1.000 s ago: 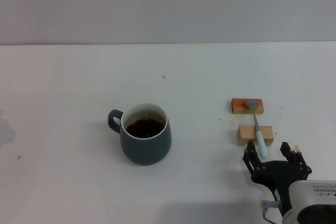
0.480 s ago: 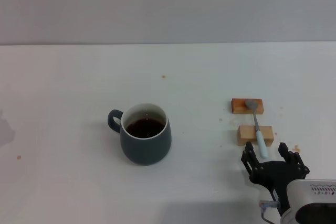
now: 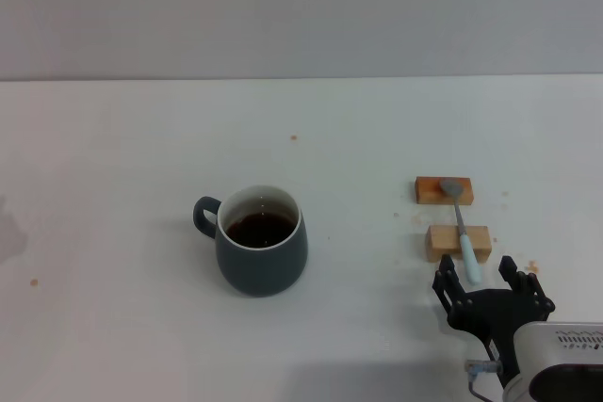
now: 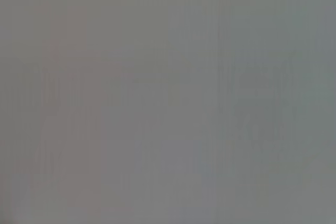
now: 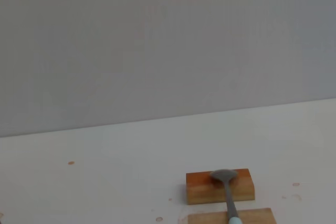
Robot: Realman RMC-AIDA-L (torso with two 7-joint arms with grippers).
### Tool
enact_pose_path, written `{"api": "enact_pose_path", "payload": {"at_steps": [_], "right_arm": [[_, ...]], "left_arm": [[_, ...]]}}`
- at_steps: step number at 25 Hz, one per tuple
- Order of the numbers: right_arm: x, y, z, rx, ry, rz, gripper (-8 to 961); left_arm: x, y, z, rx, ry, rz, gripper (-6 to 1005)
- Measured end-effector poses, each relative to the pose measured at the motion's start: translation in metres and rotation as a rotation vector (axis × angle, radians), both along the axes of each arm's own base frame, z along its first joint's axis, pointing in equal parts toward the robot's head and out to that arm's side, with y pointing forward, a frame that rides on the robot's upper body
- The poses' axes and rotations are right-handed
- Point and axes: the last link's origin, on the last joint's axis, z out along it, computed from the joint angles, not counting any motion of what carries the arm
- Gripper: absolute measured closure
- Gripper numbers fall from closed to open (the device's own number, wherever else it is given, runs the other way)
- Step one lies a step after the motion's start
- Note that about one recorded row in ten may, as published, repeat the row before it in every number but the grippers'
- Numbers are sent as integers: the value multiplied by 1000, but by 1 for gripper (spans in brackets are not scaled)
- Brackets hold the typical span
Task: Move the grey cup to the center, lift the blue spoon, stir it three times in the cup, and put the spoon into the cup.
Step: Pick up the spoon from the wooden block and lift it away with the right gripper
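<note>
The grey cup stands on the white table left of centre, handle to the left, with dark brown liquid inside. The blue spoon lies across two small wooden blocks at the right, its metal bowl on the far block and its pale blue handle toward me. My right gripper is open, low over the table at the near end of the spoon handle, one finger on each side. The right wrist view shows the spoon on the blocks. The left gripper is out of view.
The far orange-brown block and the nearer pale block hold the spoon. The table has a few small brown specks. The left wrist view shows only a plain grey blur.
My right gripper has stayed where it was. The cup and spoon have not moved.
</note>
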Motion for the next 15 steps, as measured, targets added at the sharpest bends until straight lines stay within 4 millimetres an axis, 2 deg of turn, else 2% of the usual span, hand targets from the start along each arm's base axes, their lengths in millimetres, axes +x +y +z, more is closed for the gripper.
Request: {"api": "enact_pose_path", "payload": {"at_steps": [15], "right_arm": [[-1, 1, 0, -1, 1, 3, 222]], "left_arm": [[1, 1, 0, 0, 1, -2, 999]]}}
